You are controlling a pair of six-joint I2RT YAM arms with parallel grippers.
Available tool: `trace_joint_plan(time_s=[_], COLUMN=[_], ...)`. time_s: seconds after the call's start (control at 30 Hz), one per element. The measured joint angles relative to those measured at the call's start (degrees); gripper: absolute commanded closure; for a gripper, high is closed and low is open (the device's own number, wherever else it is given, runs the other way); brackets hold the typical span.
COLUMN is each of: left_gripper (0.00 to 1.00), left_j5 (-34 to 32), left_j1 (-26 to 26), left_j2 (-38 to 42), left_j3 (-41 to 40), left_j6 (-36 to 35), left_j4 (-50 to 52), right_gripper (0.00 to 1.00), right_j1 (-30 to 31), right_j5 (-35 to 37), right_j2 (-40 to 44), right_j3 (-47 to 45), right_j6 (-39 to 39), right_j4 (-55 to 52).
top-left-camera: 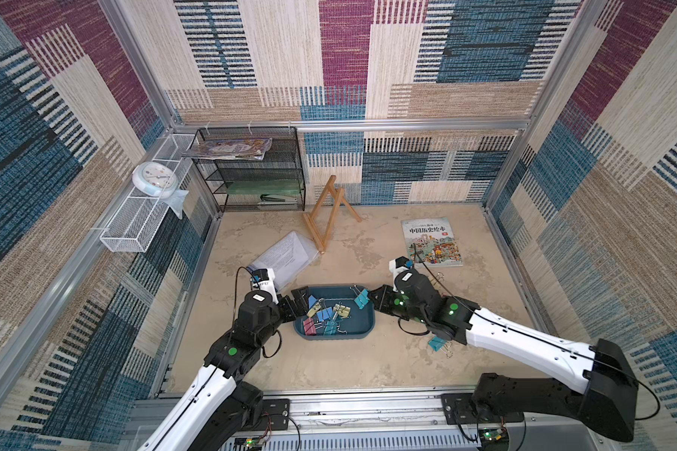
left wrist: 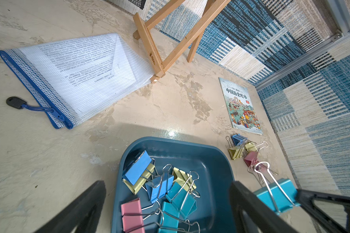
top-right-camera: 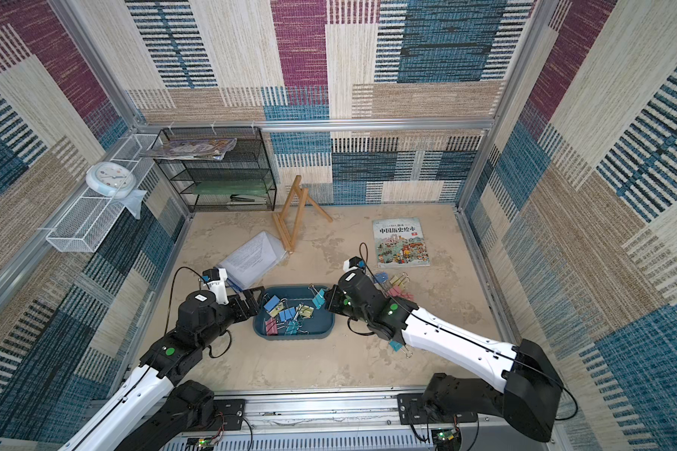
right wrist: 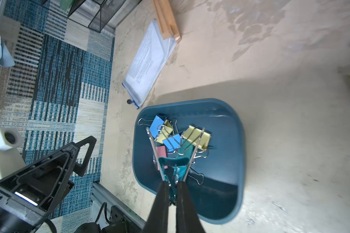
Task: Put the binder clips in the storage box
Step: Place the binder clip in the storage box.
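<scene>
One teal metal binder clip [right wrist: 173, 161] I am gripping in my right end effector [right wrist: 172, 182], over the dark teal plastic storage box [right wrist: 220, 141].

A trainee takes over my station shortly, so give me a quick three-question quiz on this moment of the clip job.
1. True or false: the left gripper is holding a clip.
2. What colour is the binder clip held by the right gripper? A pink, B teal, C yellow.
3. Fill in: a cluster of loose clips lies near the ____.
Key: 1 false, it is open and empty. 2 B, held over the storage box. 3 book.
</scene>
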State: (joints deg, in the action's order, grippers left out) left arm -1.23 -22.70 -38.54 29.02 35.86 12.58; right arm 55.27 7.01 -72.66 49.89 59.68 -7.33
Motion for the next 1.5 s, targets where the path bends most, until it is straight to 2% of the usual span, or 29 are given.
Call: trace_joint_plan(time_s=[0.23, 0.5, 0.6, 0.7, 0.83, 0.9, 0.97, 1.13, 1.3, 1.4, 1.5], left_gripper=[0.01, 0.01, 0.01, 0.01, 0.01, 0.01, 0.01, 0.01, 0.01, 0.01, 0.01], left_j5=[2.12, 4.09, 4.00, 3.13, 2.93, 2.91, 2.91, 2.91, 2.95, 2.95, 2.97], left_j1=[0.00, -0.02, -0.02, -0.02, -0.02, -0.02, -0.02, -0.02, -0.02, -0.02, -0.02], left_j2=[-4.07, -3.96, -3.13, -2.51, -2.27, -2.29, -2.32, -2.58, -3.08, -3.21, -3.41], left_j3=[2.25, 2.64, 2.62, 2.43, 2.19, 2.19, 2.19, 2.12, 2.10, 2.10, 2.10], left_j6=[-1.60, -2.89, -3.28, -3.45, -3.43, -3.43, -3.41, -3.19, -2.80, -2.54, -1.99], left_j4=[0.92, 1.36, 1.62, 1.92, 2.69, 2.97, 2.97, 2.93, 2.78, 2.49, 2.49], right_gripper=[0.98, 0.97, 0.93, 0.85, 0.75, 0.65, 0.59, 0.54, 0.48, 0.47, 0.47], right_j1=[5.01, 5.51, 5.51, 5.53, 5.62, 5.77, 5.81, 5.99, 5.16, 0.83, -7.28], right_j5=[1.33, 2.84, 2.82, 2.71, 1.60, 1.55, 1.75, 4.68, 13.09, 16.55, 14.36], right_j2=[-14.38, -24.68, -26.58, -27.02, -26.45, -25.05, -22.95, -14.88, -5.99, -1.68, -0.90], right_j3=[6.47, 8.70, 8.70, 8.52, 7.56, 6.84, 6.12, 3.41, 2.60, 2.64, 4.00], right_j6=[-1.03, -2.40, -2.58, -2.56, -2.47, -2.34, -2.38, -2.62, -4.98, -9.49, -15.15], right_j4=[6.16, 8.96, 9.20, 10.25, 10.23, 9.73, 9.70, 8.04, 3.89, 0.94, -2.84])
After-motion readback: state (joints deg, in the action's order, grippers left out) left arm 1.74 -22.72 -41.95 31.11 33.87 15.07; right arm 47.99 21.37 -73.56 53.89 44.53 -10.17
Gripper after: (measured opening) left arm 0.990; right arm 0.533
